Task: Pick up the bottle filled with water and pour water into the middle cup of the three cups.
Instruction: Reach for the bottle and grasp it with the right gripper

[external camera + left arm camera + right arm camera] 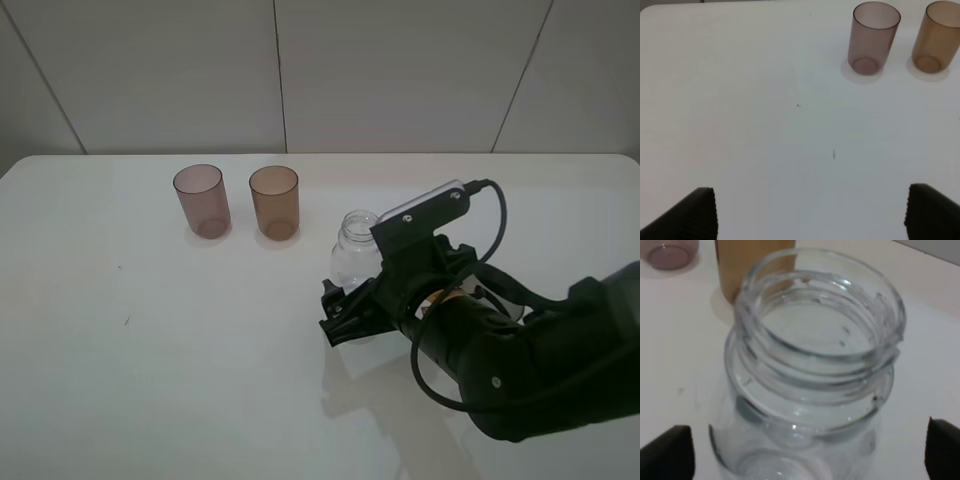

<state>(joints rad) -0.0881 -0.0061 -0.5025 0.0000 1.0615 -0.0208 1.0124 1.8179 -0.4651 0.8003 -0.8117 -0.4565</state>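
"Where was the bottle when you stopped?"

"Your clear plastic bottle (355,248) stood upright and uncapped on the white table (150,350). It was to the right of the amber cup (274,202) and nearer the high camera. The pinkish-mauve cup (201,200) stood just beside the amber one, on its left."

"And my right gripper?"

"Your right gripper (805,454) had its jaws open around the bottle's body, one dark fingertip (665,455) on each side. A gap showed on both sides, so you gripped nothing."

"What about the left?"

"Your left gripper (810,215) hung over bare table with its jaws wide apart, holding nothing. Both cups stood well ahead of it."
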